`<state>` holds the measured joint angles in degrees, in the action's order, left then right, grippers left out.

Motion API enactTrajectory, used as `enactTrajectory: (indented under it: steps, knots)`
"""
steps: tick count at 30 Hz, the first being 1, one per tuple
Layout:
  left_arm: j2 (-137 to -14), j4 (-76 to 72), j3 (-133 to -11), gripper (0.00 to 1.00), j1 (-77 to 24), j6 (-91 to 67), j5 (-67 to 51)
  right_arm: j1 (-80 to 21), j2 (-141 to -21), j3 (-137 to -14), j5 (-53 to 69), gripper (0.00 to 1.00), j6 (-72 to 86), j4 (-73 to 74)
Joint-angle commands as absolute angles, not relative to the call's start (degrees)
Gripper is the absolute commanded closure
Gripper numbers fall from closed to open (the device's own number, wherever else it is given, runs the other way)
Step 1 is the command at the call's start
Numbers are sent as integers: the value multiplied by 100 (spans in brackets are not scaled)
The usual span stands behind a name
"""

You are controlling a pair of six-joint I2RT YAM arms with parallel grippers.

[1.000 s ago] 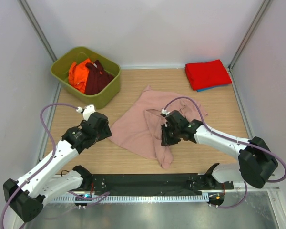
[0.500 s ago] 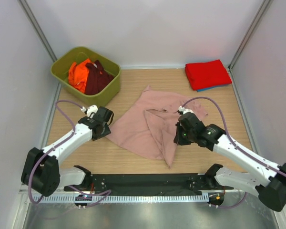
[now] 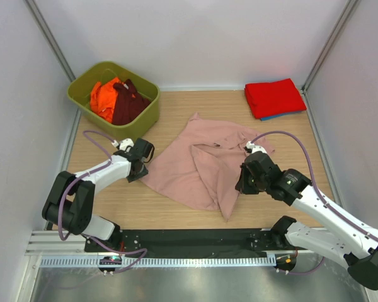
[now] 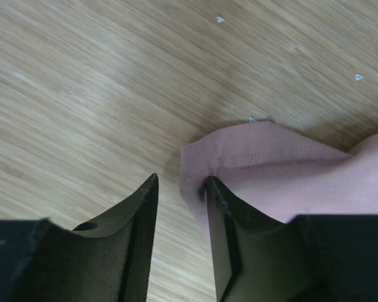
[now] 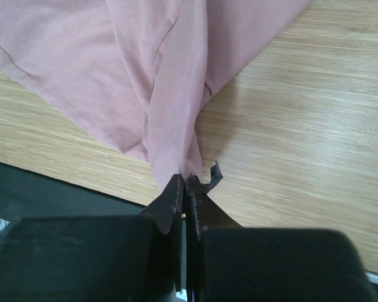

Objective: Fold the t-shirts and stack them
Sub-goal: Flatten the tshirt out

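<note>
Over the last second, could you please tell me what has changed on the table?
The right gripper closed on a fold of the pink shirt and drew it rightward. The left gripper moved in to the shirt's left corner, its jaws narrowing around the hem but still apart. The green bin and the red folded shirt stayed put.

White panel walls [image 3: 195, 38] enclose the pale wood-grain tabletop [image 3: 176, 107]; grey metal posts [image 3: 49, 38] rise at eleven and one o'clock.

You look down from high above the near edge over the whole table [image 3: 195, 106]; your wrist views sit close, facing down, both sharing the pink t-shirt [image 3: 176, 167].
</note>
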<state>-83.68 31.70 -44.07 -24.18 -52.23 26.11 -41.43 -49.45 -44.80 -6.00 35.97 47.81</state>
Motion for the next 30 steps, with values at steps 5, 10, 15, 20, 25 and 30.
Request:
enactTrajectory:
  steps: [5,10,15,20,25,30]
  knots:
    - [-8385,2996,-4588,90,-2364,-5221,3208,-4122,-4711,-4737,-843,99,3700,5000]
    - [-7323,3313,-4395,100,-2364,-5256,3243,-4122,-4395,-5378,-1772,99,3823,5677]
    - [-5838,3226,-3493,99,-2391,-5528,2360,-4122,-4184,-5923,-2188,99,3876,6081]
    - [-4440,3241,-2708,73,-2391,-5950,1591,-4122,-4105,-6073,-2241,99,3876,6205]
    - [-3753,3744,-2733,38,-2391,-5846,2212,-4131,-4131,-5994,-2039,99,3858,6047]
    - [-4612,3516,-3190,49,-2391,-5449,2382,-4122,-4166,-5994,-1837,99,3858,5933]
